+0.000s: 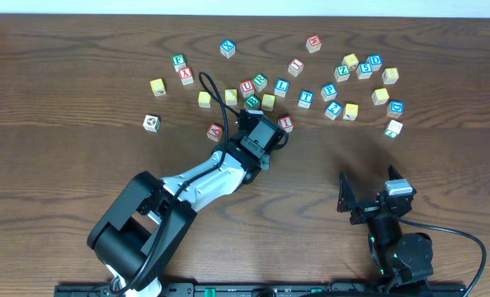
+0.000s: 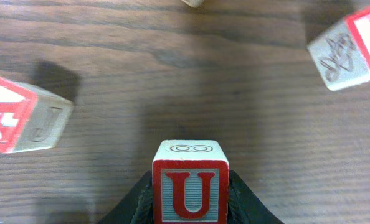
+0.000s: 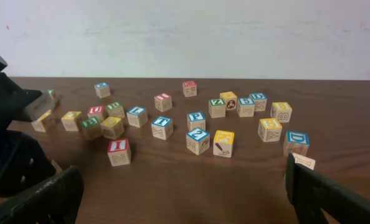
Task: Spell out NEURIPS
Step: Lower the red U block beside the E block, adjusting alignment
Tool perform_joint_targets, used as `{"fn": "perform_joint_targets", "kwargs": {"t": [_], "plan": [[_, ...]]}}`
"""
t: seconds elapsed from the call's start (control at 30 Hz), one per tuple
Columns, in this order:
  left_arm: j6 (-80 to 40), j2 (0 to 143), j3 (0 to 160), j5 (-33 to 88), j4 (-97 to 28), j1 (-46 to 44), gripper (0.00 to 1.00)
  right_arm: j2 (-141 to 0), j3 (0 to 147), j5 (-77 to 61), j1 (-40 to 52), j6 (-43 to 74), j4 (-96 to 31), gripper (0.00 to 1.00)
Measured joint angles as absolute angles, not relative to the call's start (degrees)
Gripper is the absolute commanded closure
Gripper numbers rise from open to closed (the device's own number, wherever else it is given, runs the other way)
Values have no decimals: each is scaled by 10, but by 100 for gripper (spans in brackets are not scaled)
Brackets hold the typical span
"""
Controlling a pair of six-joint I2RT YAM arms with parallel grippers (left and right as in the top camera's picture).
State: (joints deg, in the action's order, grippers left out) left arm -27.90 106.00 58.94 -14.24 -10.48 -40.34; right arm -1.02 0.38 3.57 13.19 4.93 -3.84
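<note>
Red U cube [image 2: 189, 186] is clamped in the left gripper [image 1: 256, 130], right gripper [image 1: 370, 193] spread wide; placement on the near counter [image 1: 63, 91] is needed next.

Dark wood-grain table [image 1: 55, 74] meets a plain pale wall [image 3: 185, 34].

**Colours & patterns, table + blocks**

Dark-brown wooden table [image 1: 63, 66]: streaky grain running lengthwise.

Pale-wood cube w/ red U [image 2: 190, 190]: red frame, red letter on pale grey-blue ground. Top face is bare wood w/ thin line-drawn loops.

Red-framed pale-wood cube at left [image 2: 14, 115]: red & white face, side engraved w/ an outlined J.

Small red-topped I cube [image 3: 118, 151]: white letter, line pattern on its side.

Blue-topped 2 cube [image 3: 197, 140] & blue-topped D cube [image 3: 296, 142]: white characters.

Green-framed Z cube [image 3: 217, 106].

Plain off-white wall [image 3: 185, 31].
</note>
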Motion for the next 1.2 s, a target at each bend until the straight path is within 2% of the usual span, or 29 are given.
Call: {"fn": "perform_joint_targets", "kwargs": {"t": [0.3, 0.57, 0.93, 1.2], "plan": [[-246, 1053, 590, -95, -138, -426, 93, -10, 4, 36, 132, 49, -38, 1], [-247, 1049, 590, -105, -157, -460, 93, -10, 4, 36, 132, 49, -38, 1], [-378, 1043, 590, -171, -205, -462, 93, -10, 4, 36, 132, 49, -38, 1], [-407, 1043, 590, -176, -209, -462, 93, -10, 4, 36, 132, 49, -38, 1]]}}
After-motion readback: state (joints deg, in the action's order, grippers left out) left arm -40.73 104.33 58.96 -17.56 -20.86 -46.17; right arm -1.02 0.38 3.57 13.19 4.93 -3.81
